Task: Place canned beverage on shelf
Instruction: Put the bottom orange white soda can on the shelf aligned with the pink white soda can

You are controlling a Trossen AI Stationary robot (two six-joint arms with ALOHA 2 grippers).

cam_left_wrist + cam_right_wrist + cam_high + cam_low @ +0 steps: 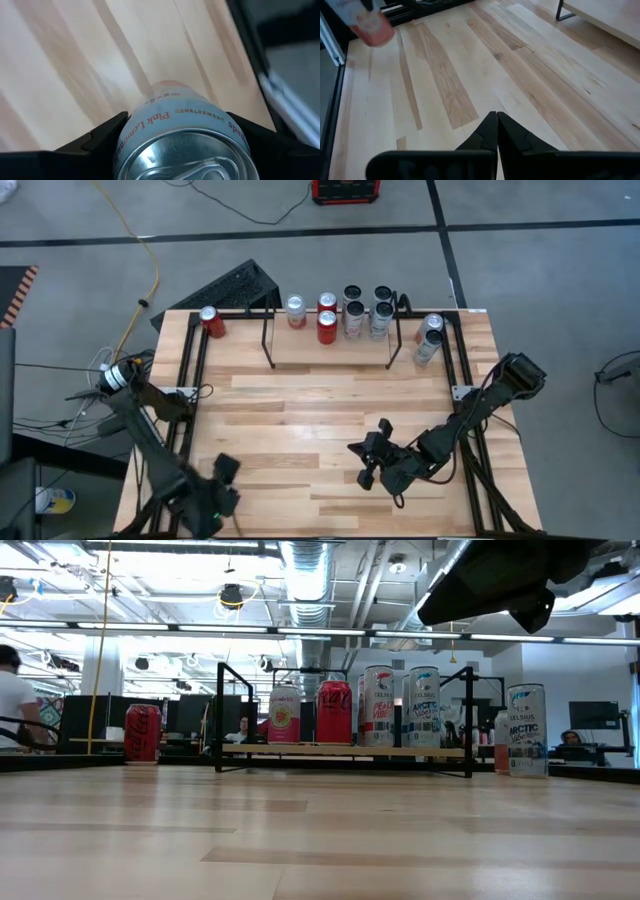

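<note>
Closest to the lens, your left gripper [182,137] has a pink lemonade can [185,135] lying between its two dark fingers [95,142], silver top and pull tab facing the wrist camera. Both fingers press against the can's sides, so the jaws are gripping it. Beyond the fingertips, pale wood table [75,65] runs off toward a black rail at its edge. From above, that gripper [222,485] sits at the table's near left corner, the can hidden beneath it.

Your right gripper [497,131] waits with its fingertips pressed together, jaws closed on nothing, bare wood planks ahead of them. From above it [372,460] hovers over the near right part of the table.

Well ahead of both sets of jaws, at the far edge, stands the shelf [330,348], black rod uprights and a light board, carrying several upright cans. A red cola can [211,321] stands apart to its left, and a white Arctic can [429,338] just off its right end.
</note>
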